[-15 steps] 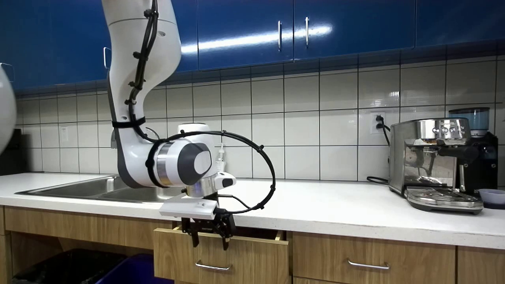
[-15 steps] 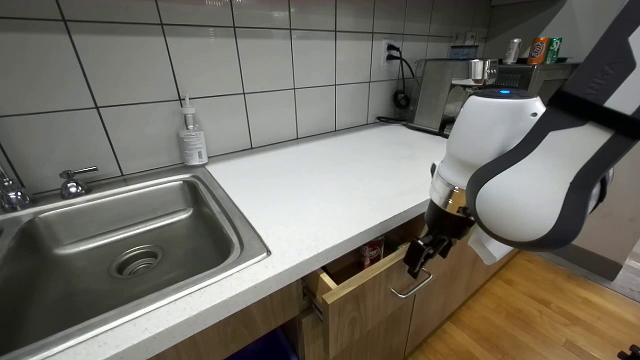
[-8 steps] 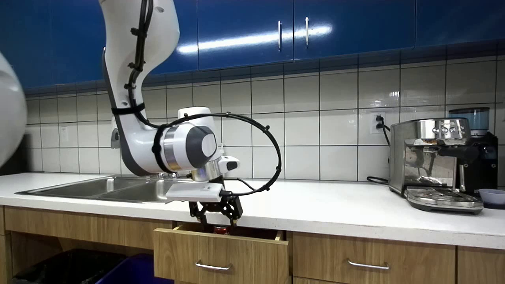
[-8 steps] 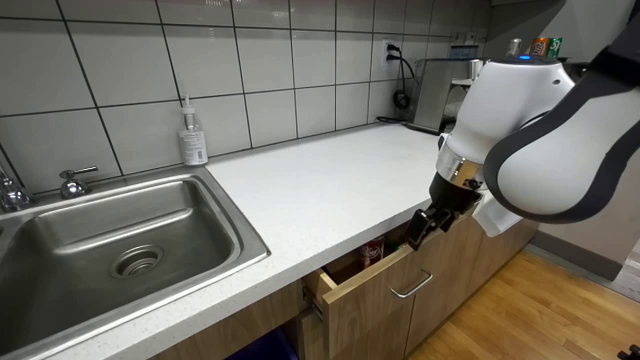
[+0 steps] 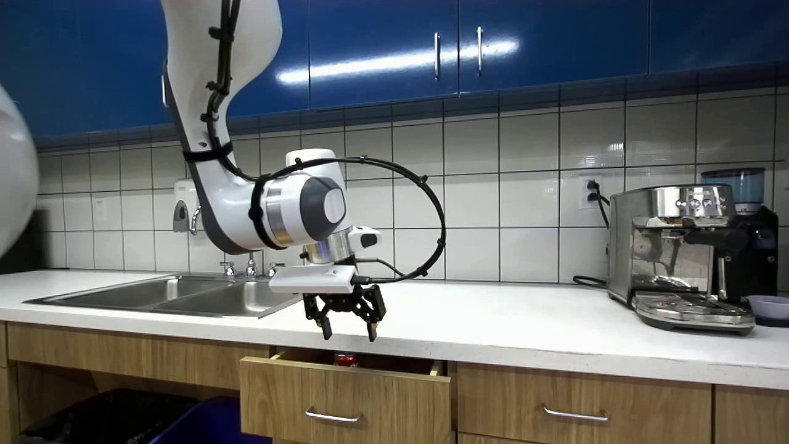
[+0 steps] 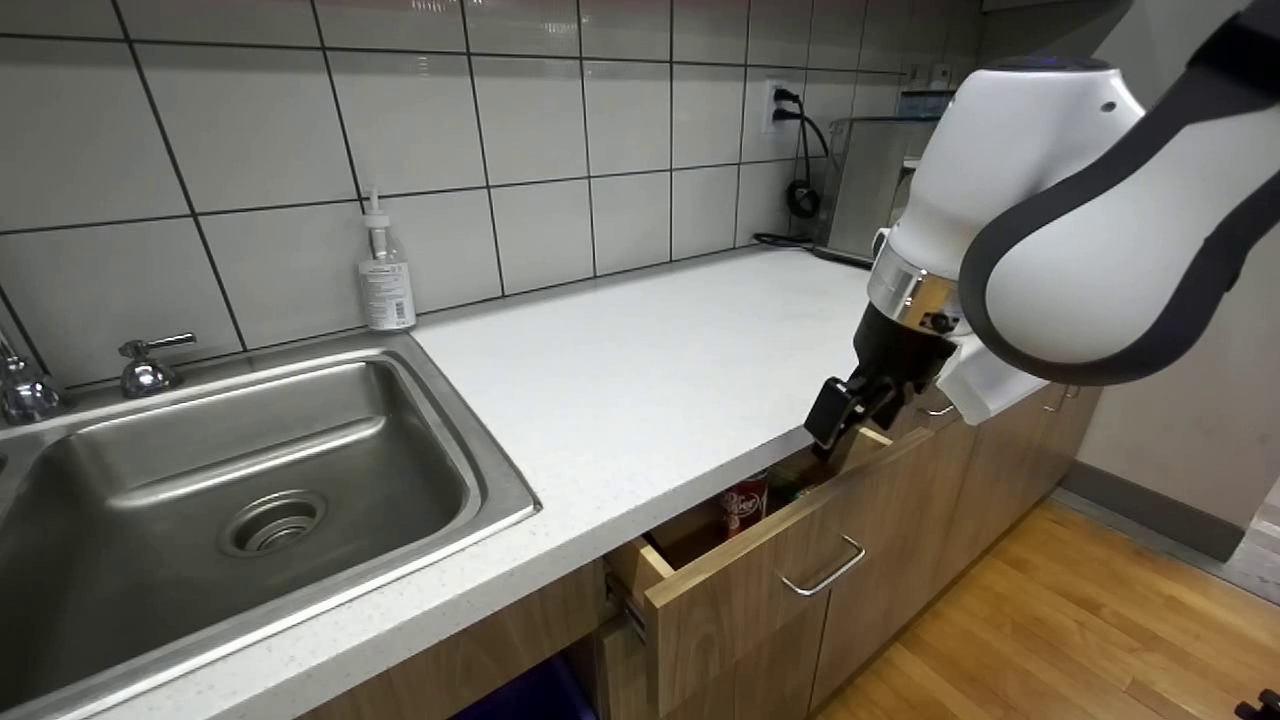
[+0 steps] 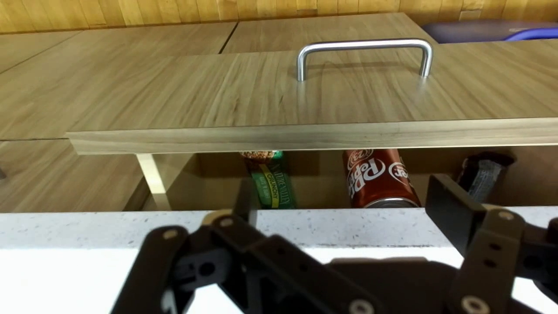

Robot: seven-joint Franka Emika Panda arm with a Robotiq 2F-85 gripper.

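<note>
My gripper (image 5: 349, 335) stands open with nothing between its fingers, above the pulled-out wooden drawer (image 5: 345, 401) near the counter's front edge. In the wrist view, a red Dr Pepper can (image 7: 379, 179) lies in that drawer, partly hidden by the drawer front and counter edge. To its left is a green Nature Valley wrapper (image 7: 272, 185); to its right, a dark wrapped item (image 7: 484, 174), partly behind a finger. The can (image 6: 745, 503) also shows in both exterior views. The drawer's metal handle (image 7: 366, 44) is apart from my fingers.
The white counter (image 6: 640, 350) overhangs the drawer's back part. A steel sink (image 6: 465, 440) and a soap bottle (image 6: 388, 292) stand to one side, an espresso machine (image 5: 672, 246) to the other. Blue cabinets (image 5: 382, 49) hang above; a blue bin (image 5: 209, 425) is below.
My gripper has risen from in front of the drawer's face to above the drawer, moving slightly toward the espresso machine's side in an exterior view. Its jaws stay open; the drawer has not moved.
</note>
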